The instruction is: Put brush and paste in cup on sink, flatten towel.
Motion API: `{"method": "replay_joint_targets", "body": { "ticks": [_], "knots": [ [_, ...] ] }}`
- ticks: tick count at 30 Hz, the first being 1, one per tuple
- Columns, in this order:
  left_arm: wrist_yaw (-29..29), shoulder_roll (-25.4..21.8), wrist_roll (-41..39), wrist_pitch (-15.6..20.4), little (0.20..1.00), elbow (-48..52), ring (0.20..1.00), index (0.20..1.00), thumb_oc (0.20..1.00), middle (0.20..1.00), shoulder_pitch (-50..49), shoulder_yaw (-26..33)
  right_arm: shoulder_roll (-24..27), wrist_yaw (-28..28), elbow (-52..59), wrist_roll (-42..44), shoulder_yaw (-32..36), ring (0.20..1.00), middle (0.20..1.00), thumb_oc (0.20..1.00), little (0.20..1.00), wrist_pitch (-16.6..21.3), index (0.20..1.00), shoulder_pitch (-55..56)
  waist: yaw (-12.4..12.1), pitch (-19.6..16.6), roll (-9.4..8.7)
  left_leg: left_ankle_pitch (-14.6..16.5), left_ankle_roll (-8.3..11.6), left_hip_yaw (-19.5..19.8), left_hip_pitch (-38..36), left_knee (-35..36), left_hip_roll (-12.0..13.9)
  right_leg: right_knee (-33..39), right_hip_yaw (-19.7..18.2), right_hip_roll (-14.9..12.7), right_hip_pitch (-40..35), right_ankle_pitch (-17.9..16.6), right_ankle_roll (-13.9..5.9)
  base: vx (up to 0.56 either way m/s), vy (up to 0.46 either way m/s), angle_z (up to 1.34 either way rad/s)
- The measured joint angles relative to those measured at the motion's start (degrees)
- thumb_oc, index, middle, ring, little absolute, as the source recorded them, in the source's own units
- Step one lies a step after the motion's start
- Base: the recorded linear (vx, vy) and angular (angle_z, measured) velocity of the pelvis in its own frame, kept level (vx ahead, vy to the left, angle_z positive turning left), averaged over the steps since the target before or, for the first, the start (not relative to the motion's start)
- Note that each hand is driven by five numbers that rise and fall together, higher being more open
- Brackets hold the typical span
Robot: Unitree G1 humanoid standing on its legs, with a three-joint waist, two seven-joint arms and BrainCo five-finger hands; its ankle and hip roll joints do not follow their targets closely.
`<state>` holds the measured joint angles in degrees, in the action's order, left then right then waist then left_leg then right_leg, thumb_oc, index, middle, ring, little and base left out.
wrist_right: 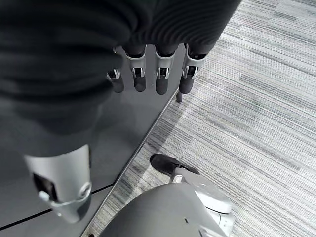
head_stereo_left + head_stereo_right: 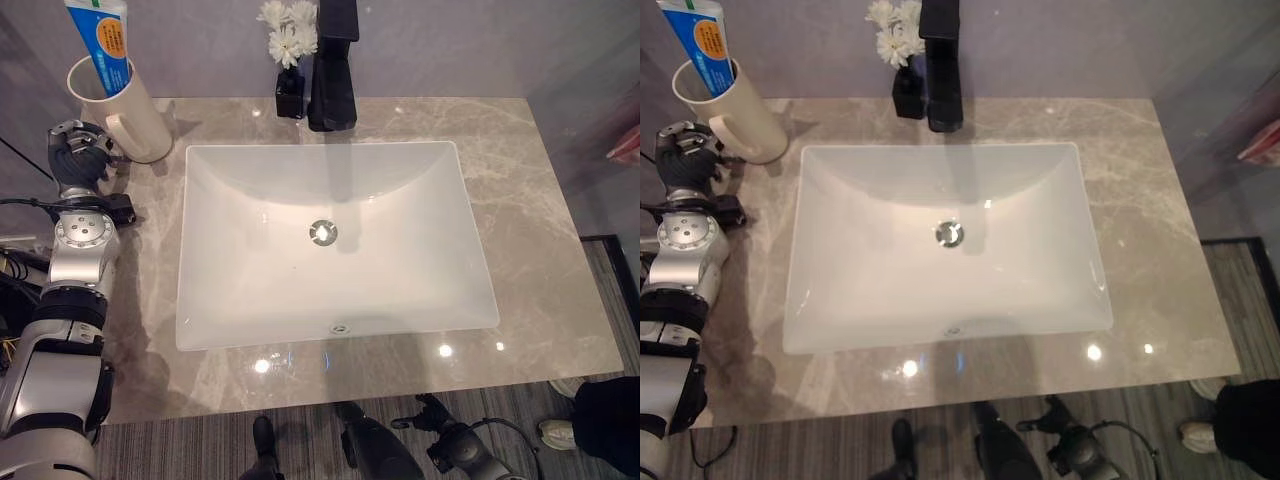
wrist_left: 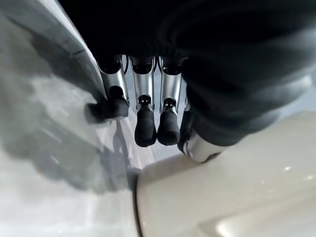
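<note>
Toothpaste (image 2: 103, 40) stands in the cream cup (image 2: 125, 105), at the back corner of the counter (image 2: 540, 270), left of the white sink (image 2: 330, 245). Left hand (image 2: 78, 155) rests beside the cup, fingers closed, holding nothing. A black tap (image 2: 335, 70) and small flowers (image 2: 288, 35) stand behind the sink. Right hand (image 1: 148, 74) hangs open over the floor.

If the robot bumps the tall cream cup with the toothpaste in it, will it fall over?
Maybe. The cream cup looks tall and narrow, and the blue-and-white toothpaste tube sticks out above its rim, likely making it top-heavy. The polished marble counter might let it slide first.
</note>
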<state>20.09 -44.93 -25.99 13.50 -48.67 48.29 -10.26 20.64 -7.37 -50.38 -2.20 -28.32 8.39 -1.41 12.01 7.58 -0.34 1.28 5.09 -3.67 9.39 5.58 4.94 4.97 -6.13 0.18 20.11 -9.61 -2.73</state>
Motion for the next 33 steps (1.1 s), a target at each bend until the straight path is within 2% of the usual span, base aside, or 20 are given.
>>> {"method": "replay_joint_targets", "body": {
  "ticks": [12, 17, 22, 33],
  "knots": [
    [1.0, 0.2, 0.1, 0.2, 0.2, 0.6, 0.2, 0.2, 0.2, 0.2, 1.1, -0.2, 0.0, 0.0, 0.7, 1.4, 0.0, 1.0, 1.0, 1.0, 1.0, 0.4, 1.0, 0.1, 0.2, 0.0, 0.01, 0.0, 0.03, -0.2, 0.7, 0.0, 0.0, 0.0, -0.2, 0.0, 0.8, 0.0, -0.02, 0.0, 0.0, 0.0],
    [1.4, 0.1, 0.2, 0.1, 0.2, 0.3, 0.2, 0.2, 0.2, 0.2, 1.7, -2.2, 0.0, 0.0, 0.9, 1.4, 0.0, 1.0, 1.0, 1.0, 1.0, 0.4, 1.0, 0.1, 0.2, 0.0, 0.0, 0.0, 0.05, -0.3, 0.7, 0.0, 0.0, 0.0, -0.3, 0.1, 0.9, 0.0, 0.0, 0.0, 0.0, -0.01],
    [1.9, 0.1, 0.2, 0.2, 0.2, 0.4, 0.2, 0.2, 0.2, 0.2, 2.7, -2.3, 0.0, 0.0, 0.9, 1.4, 0.0, 1.0, 1.0, 1.0, 1.0, 0.5, 1.0, 0.1, 0.2, 0.0, -0.03, 0.1, 0.06, -1.4, 1.2, 0.0, -0.1, 0.0, -1.3, 0.1, 1.9, -0.3, -0.07, 0.01, -0.008, -0.1],
    [2.0, 0.5, 2.3, 0.0, 0.2, 0.1, 0.2, 0.2, 0.2, 0.2, 4.6, -4.6, 0.0, -0.1, 1.6, 1.5, -0.6, 1.0, 1.0, 1.0, 1.0, 0.5, 1.0, 0.2, 1.6, 0.0, -0.03, 0.1, 0.07, -1.8, 1.3, 0.0, 0.1, 0.0, -1.5, 0.6, 2.1, -0.4, 0.05, 0.0, 0.0, -0.01]
  ]
}}
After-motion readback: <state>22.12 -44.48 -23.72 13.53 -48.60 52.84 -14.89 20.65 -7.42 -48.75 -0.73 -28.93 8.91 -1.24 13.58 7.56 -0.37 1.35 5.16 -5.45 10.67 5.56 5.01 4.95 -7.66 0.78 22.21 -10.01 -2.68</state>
